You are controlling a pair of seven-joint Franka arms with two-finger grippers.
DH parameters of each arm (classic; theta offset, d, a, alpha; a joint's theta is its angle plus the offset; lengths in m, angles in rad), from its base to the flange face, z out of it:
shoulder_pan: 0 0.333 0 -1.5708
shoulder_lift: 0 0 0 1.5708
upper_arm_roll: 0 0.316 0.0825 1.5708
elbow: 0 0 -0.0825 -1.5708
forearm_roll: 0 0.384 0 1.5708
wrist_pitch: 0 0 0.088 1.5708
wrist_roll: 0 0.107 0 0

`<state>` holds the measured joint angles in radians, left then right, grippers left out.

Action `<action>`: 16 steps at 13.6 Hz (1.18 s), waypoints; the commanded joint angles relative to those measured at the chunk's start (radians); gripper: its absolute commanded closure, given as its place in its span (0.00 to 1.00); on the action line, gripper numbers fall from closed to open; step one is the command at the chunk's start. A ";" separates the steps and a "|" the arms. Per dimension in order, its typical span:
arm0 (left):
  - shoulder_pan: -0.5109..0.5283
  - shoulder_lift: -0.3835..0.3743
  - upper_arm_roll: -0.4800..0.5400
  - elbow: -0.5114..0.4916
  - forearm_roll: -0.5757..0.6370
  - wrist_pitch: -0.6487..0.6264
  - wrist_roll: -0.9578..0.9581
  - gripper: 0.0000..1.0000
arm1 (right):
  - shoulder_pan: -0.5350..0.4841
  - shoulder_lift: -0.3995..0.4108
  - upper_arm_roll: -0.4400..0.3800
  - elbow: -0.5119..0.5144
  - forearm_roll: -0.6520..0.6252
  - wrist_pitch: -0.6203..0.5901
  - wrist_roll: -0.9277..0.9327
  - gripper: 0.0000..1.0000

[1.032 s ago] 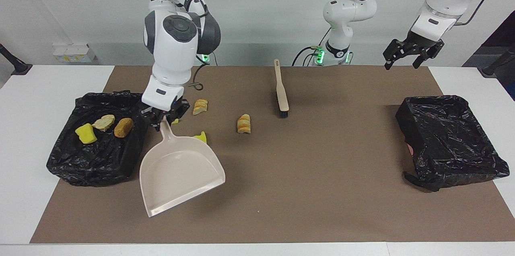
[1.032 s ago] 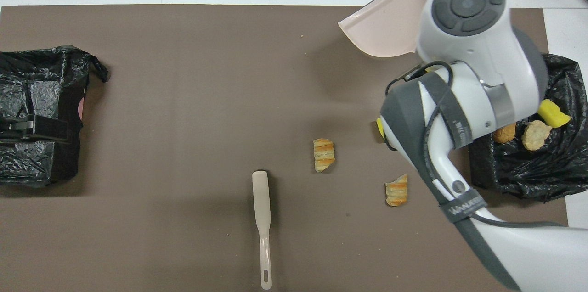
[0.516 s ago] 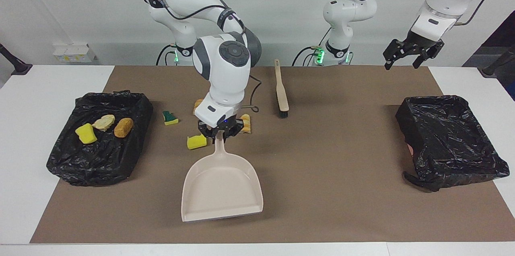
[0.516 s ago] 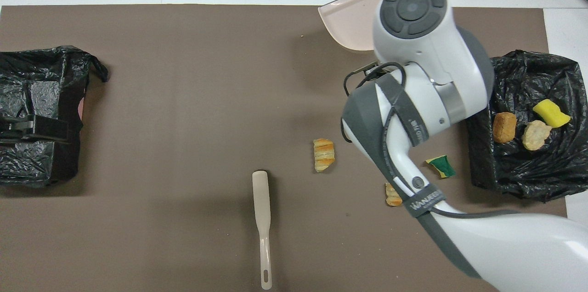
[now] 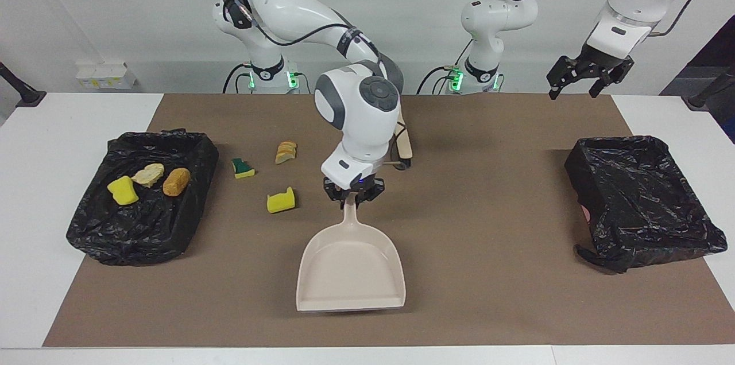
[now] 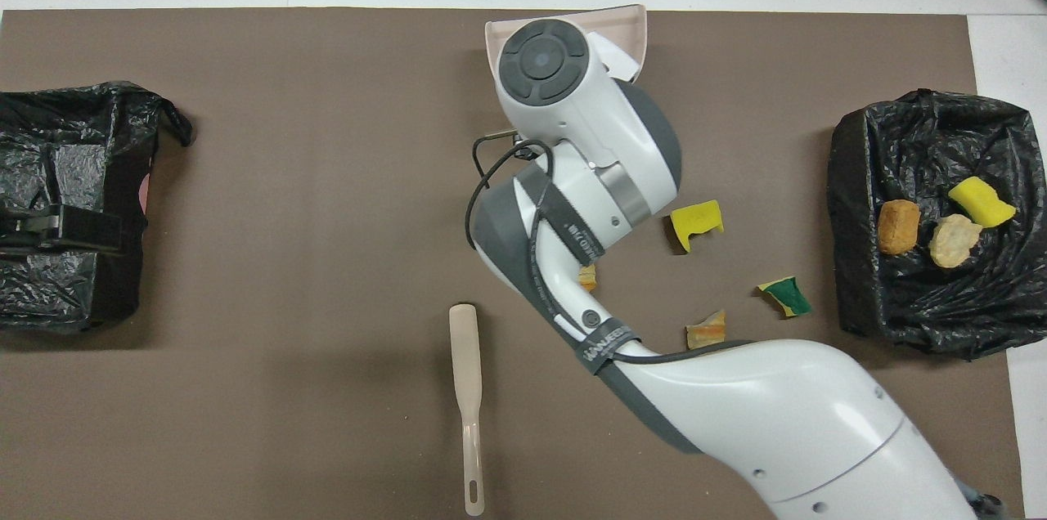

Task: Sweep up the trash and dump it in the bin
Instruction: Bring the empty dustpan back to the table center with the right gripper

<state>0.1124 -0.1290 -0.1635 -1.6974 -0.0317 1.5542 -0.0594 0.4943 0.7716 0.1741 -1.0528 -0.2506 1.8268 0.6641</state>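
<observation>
A: In the facing view, what is the right claw [image 5: 353, 197] doing?

B: It is gripping the handle of the beige plastic dustpan [image 5: 350, 273], fingers clamped on it, holding the pan over the middle of the brown mat [image 5: 488, 210] on the white worktop [image 5: 57, 124]. The left claw [image 5: 588, 81] is waiting with its fingers spread apart, up over the mat's edge at the left arm's end.

A: And the trash?

B: Three scraps are lying in the black-lined bin [image 5: 143, 221] at the right arm's end: a yellow sponge piece [image 5: 123, 190], a pale bread chunk [image 5: 148, 174] and an orange-brown chunk [image 5: 176, 181]. On the mat, a green-backed sponge scrap [image 5: 243, 168], a notched yellow sponge [image 5: 281, 202] and a striped bread piece [image 5: 286, 152] are sitting between that bin and the dustpan. A second black-lined bin [image 5: 643, 198] is standing at the left arm's end.

A: The overhead view?

B: The right arm is covering most of the dustpan. A long beige brush [image 6: 466, 397] is lying nearer the robots, and a fourth bread scrap [image 6: 587, 277] is peeking out beside the arm.
</observation>
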 commanded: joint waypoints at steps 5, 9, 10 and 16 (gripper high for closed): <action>0.013 0.006 -0.010 0.021 0.009 -0.023 0.004 0.00 | 0.078 0.055 0.005 0.047 0.025 0.035 0.110 1.00; 0.013 0.006 -0.010 0.021 0.009 -0.023 0.004 0.00 | 0.087 0.061 0.005 0.040 0.040 0.037 0.115 1.00; 0.013 0.006 -0.010 0.021 0.009 -0.023 0.004 0.00 | 0.084 0.061 0.005 0.037 0.040 0.029 0.112 1.00; 0.013 0.006 -0.010 0.021 0.009 -0.023 0.004 0.00 | 0.079 0.058 0.004 0.028 0.057 0.026 0.101 0.83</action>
<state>0.1124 -0.1290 -0.1635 -1.6974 -0.0317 1.5542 -0.0594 0.5821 0.8202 0.1739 -1.0446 -0.2153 1.8608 0.7594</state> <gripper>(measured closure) 0.000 0.687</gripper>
